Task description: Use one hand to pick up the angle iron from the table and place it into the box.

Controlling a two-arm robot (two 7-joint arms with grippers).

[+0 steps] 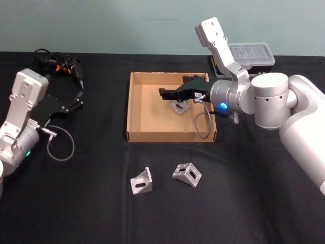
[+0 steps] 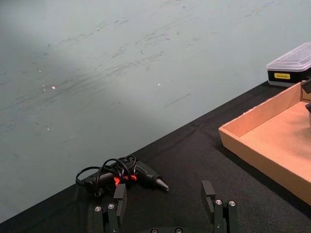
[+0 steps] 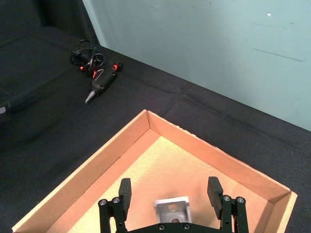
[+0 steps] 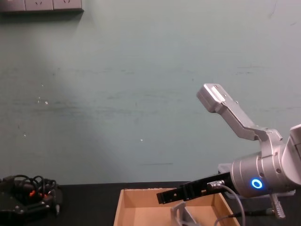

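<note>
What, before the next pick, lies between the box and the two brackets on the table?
Nothing; the head view shows bare table between the box and the left bracket or right bracket.

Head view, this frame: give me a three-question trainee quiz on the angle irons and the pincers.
1. How many angle irons lie on the table outside the box?
2. True or false: the right pincer is shut on the angle iron in the box.
3. Where is the left pincer? A. over the box. B. at the table's left, near the glue gun. C. at the table's right edge.

Key: 1. Two. 2. False: its fingers stand apart, not touching that iron. 3. B.
</note>
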